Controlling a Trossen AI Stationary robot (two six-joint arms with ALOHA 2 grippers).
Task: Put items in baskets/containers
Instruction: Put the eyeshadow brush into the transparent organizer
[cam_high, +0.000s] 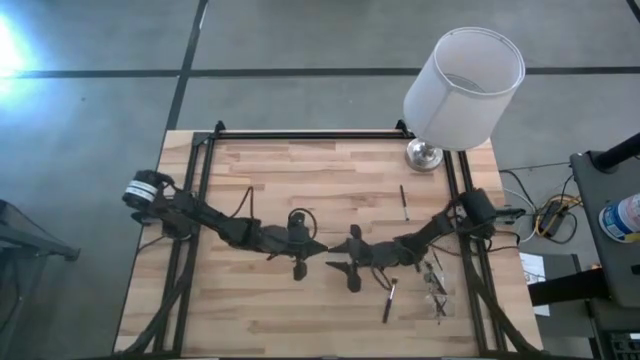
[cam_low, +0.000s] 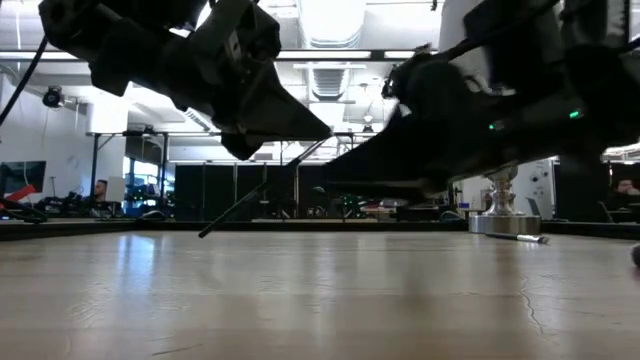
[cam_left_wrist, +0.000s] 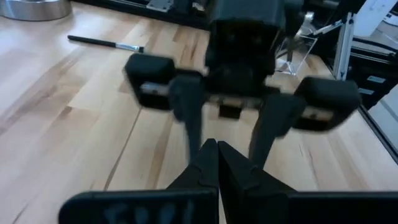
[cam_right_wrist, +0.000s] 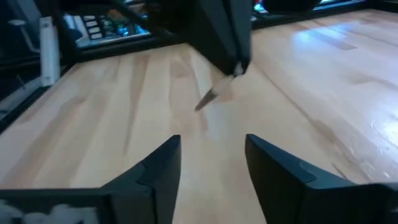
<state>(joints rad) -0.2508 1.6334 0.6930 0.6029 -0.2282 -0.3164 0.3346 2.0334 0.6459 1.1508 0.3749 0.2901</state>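
Observation:
My left gripper is shut on a thin dark brush above the table's middle. The brush slants down from its fingertips. My right gripper faces it, open, fingertips a little short of the left tips; in the left wrist view its two fingers stand apart with nothing between them. A second brush lies flat on the wood toward the far right, and a third brush lies near the front right. The clear container sits by the right edge with thin things in it. My left gripper pinches the brush's upper end between the tips of its two shut fingers. The fingers point nearly level toward the table's right. The brush hangs slanting below them; I cannot tell whether its lower end touches the table.
A big white cylinder and a round metal base stand at the far right corner. Black rails run along the far and side edges. Bare wood lies in front of the grippers.

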